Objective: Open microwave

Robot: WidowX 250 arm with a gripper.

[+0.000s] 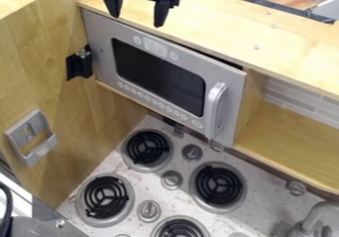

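The tool (137,20) hangs with its fingers spread wide and nothing between them. Below it in the view is the microwave (102,45), a dark gap showing along its top edge, its handle (213,109) farther from the tool, down to the right. Lower still are the burners (147,148) and knobs (171,180), then the tap (317,216), farthest off at lower right.

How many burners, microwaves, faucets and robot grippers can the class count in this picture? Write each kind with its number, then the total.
Burners: 4, one cut off by the bottom edge
Microwave: 1
Faucet: 1
Robot gripper: 1
Total: 7
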